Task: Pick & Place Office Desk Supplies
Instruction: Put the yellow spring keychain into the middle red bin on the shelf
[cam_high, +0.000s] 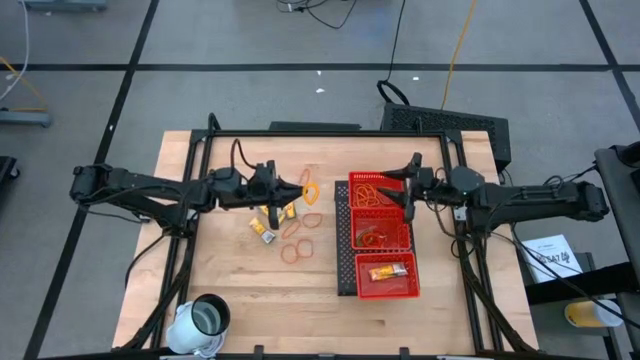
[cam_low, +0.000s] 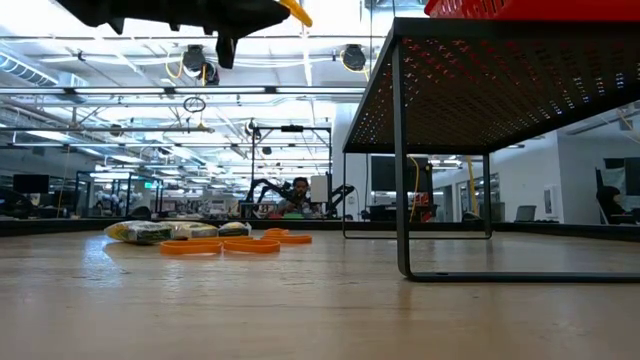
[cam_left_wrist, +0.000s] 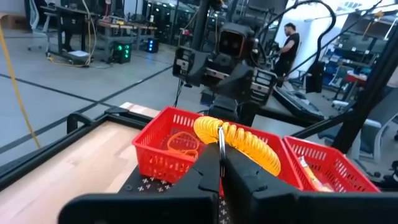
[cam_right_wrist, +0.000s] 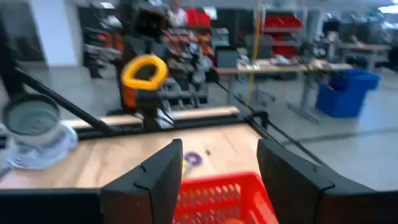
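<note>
Left gripper (cam_high: 303, 186) closed on a yellow coiled loop (cam_left_wrist: 239, 139), fingers pinched together at its top; held aloft above the table (cam_high: 230, 270), just left of the red mesh tray (cam_high: 352, 285). In the left wrist view the loop hangs in front of the tray's near compartment; in the right wrist view it shows as a yellow ring (cam_right_wrist: 144, 71) at the tip of the far arm. Right gripper (cam_high: 408, 190) hovers over the tray's right rim by the back compartment, fingers (cam_right_wrist: 158, 180) spread apart, nothing between them. Tray stands right of table centre, three compartments in a row from back to front. Back compartment: a tangle of orange rubber bands (cam_high: 368, 193). Middle compartment: a few more orange bands (cam_high: 372, 236). Front compartment: one yellow-orange packet (cam_high: 388, 271), lying flat. Loose supplies on the bare wood left of the tray: orange band loops (cam_high: 298, 240) scattered near the centre, small yellow packets (cam_high: 267, 232) just left of them, under the left gripper. Low view shows the same bands (cam_low: 222, 245) and packets (cam_low: 150, 232) lying flat on the table top. White cup (cam_high: 203, 322) lies near the front left corner of the table, well apart from everything else; what it holds cannot be told. A person (cam_left_wrist: 288, 43) stands in the room beyond the table.
</note>
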